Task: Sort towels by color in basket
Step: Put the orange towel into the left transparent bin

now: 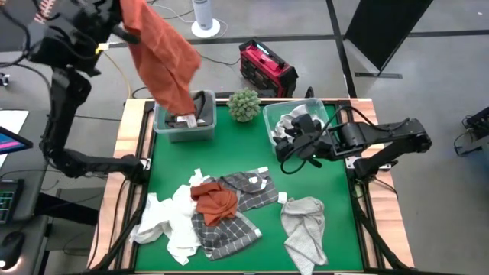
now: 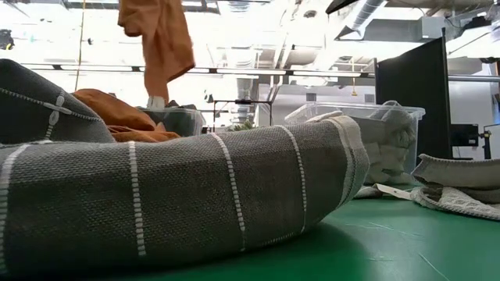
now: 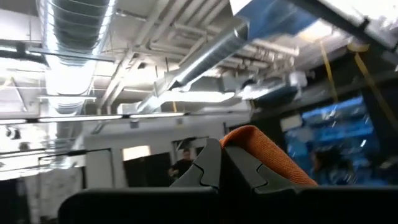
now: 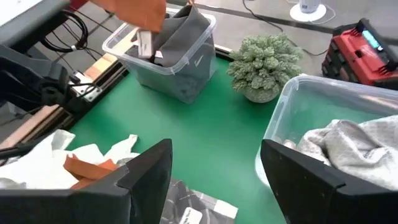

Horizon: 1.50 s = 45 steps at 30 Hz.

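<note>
Green desk (image 1: 252, 153): left pincer (image 1: 126, 15), clamped on the rust-orange towel (image 1: 160, 57), hangs it above the far-left bin (image 1: 183, 126). Lower until it pools inside, then release. Right pincer (image 1: 294, 141) waits, fingers apart, at the far-right bin (image 1: 271, 114).

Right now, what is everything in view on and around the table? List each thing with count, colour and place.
Rust-orange cloth towel held up: one, hanging over the left bin.
Clear plastic left bin: one, far left of the table, dark grey cloth inside.
Clear plastic right bin: one, far right, pale cloth inside.
Small green potted plant: one, between the bins.
Rust-orange towel on the pile: one, table centre.
Dark grey plaid towel: one, under that orange towel.
White towels: bunched, count unclear, left of the pile.
Light grey towel: one, near right.
Red and black case: one, floor beyond the table.
Left tool: shut on the raised orange towel.
Right tool: open, beside the right bin.
</note>
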{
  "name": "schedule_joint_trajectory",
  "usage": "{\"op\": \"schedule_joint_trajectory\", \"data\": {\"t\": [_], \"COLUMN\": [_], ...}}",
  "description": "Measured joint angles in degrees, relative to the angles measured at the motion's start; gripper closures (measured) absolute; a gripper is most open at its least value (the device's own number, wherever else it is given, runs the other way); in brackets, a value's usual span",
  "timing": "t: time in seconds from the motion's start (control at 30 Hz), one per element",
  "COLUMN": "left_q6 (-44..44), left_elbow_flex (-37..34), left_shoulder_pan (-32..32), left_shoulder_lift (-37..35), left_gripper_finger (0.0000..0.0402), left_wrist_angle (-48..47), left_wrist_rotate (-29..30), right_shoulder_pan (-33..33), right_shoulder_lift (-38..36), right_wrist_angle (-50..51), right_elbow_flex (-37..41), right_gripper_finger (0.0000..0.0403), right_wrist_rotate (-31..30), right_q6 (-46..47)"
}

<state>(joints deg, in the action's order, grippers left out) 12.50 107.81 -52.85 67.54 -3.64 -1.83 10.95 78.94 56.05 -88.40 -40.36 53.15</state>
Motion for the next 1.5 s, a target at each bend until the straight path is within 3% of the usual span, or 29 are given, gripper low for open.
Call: {"op": "schedule_joint_trajectory", "data": {"t": [0.17,0.3,0.7,0.87,1.0,1.27,1.5], "left_q6": [6.49,3.98,-11.94,-16.65,-21.80,-32.39,-37.70], "left_elbow_flex": [1.03,1.26,-1.86,-12.89,-25.84,-50.00,-54.25], "left_shoulder_pan": [-1.75,-2.93,0.82,4.01,4.77,3.90,2.99], "left_shoulder_lift": [1.71,1.35,-0.24,-1.06,-4.17,-10.97,-7.25], "left_gripper_finger": [0.0401,0.0401,0.0401,0.0401,0.0401,0.0401,0.0401], "left_wrist_angle": [-1.11,-6.15,-43.38,-40.20,-34.57,-33.04,-31.56], "left_wrist_rotate": [0.13,0.15,-6.94,-11.49,-12.89,-11.47,-6.05], "right_shoulder_pan": [-1.90,-3.31,-5.91,-7.30,-8.14,-7.24,-7.23], "right_shoulder_lift": [-0.38,-0.79,-1.09,-1.09,-1.09,-1.07,-1.07], "right_wrist_angle": [-0.08,-0.02,-0.27,-3.28,-4.85,-5.68,-5.70], "right_elbow_flex": [-0.01,-0.01,-0.02,-0.01,-0.02,-0.02,-0.02], "right_gripper_finger": [0.0117,0.0117,0.0117,0.0117,0.0117,0.0117,0.0117], "right_wrist_rotate": [-0.04,-0.02,0.42,0.77,1.64,1.69,1.76], "right_q6": [-1.75,-2.66,-6.22,-9.82,-10.18,-10.17,-10.17]}}
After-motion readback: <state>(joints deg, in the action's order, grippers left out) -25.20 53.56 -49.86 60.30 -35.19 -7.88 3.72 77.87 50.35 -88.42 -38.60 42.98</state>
